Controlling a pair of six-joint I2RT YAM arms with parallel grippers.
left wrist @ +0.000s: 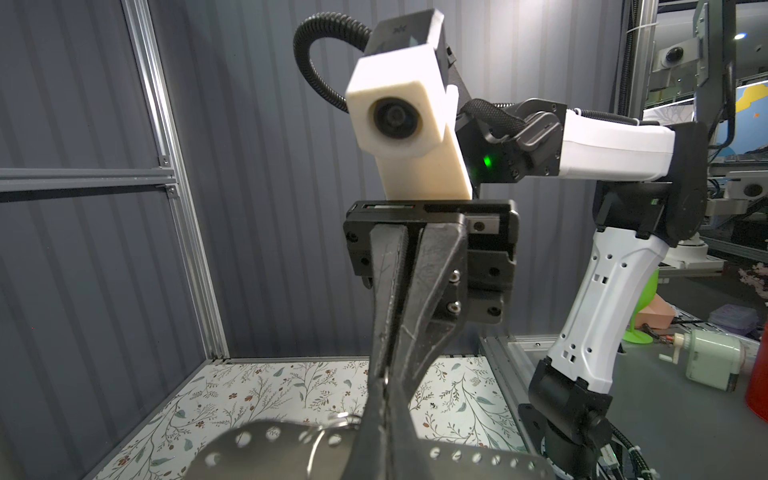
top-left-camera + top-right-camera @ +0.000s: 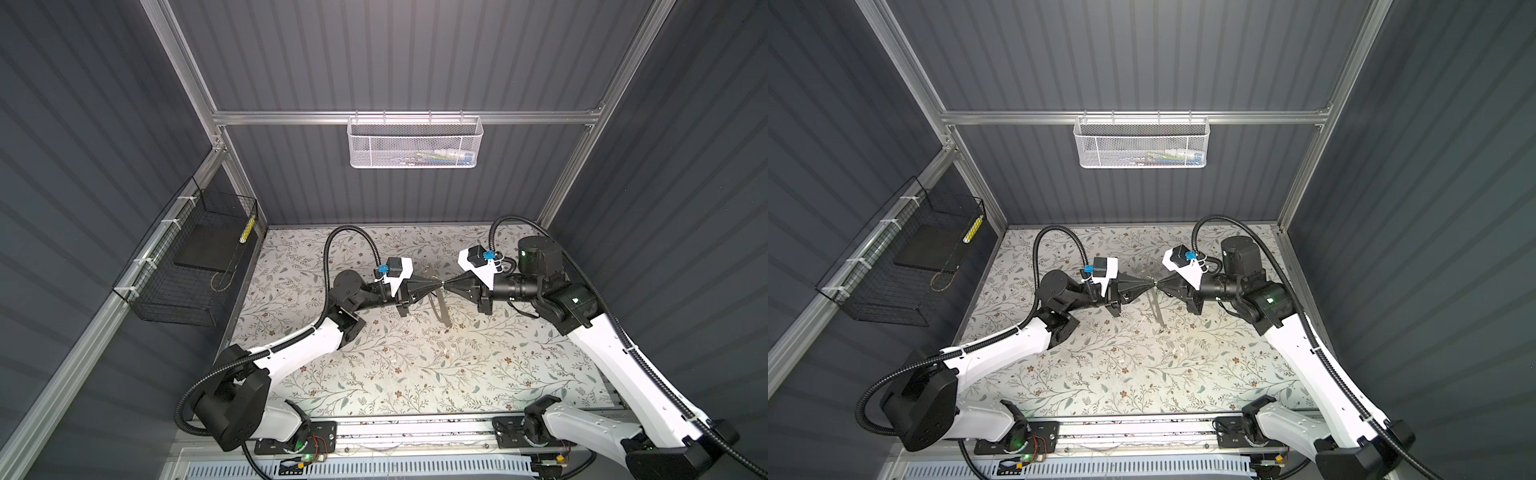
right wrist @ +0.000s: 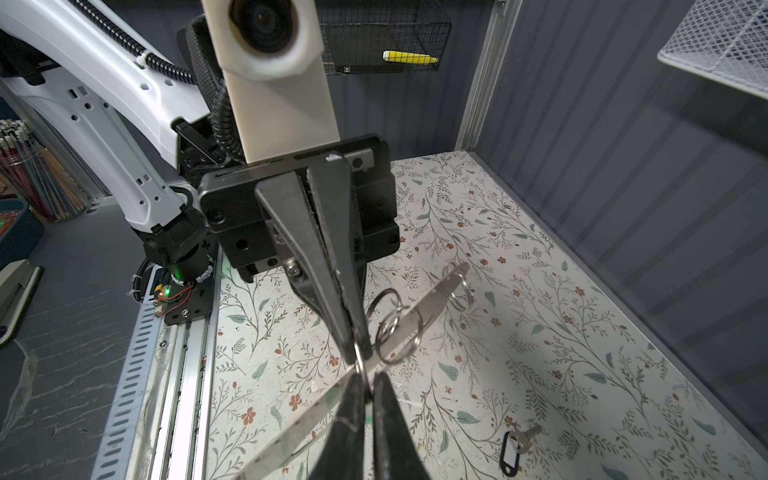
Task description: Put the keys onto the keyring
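My two grippers meet tip to tip above the middle of the floral table (image 2: 415, 374). The left gripper (image 2: 439, 284) (image 1: 384, 399) and the right gripper (image 2: 447, 284) (image 3: 368, 384) are both shut on the keyring (image 3: 360, 359) (image 1: 386, 377), each pinching the thin metal ring from its own side. Of the green tag only a sliver (image 3: 368, 417) shows behind my right fingers. In the right wrist view one key (image 3: 524, 439) on a black tag lies flat on the table, apart from both grippers. It is hidden in both top views.
A perforated metal strip (image 3: 432, 307) (image 2: 441, 305) slants under the grippers and carries spare rings (image 3: 399, 336). A white mesh basket (image 2: 415, 143) hangs on the back wall. A black wire basket (image 2: 187, 266) hangs on the left wall. A metal rail (image 2: 415, 432) runs along the front edge.
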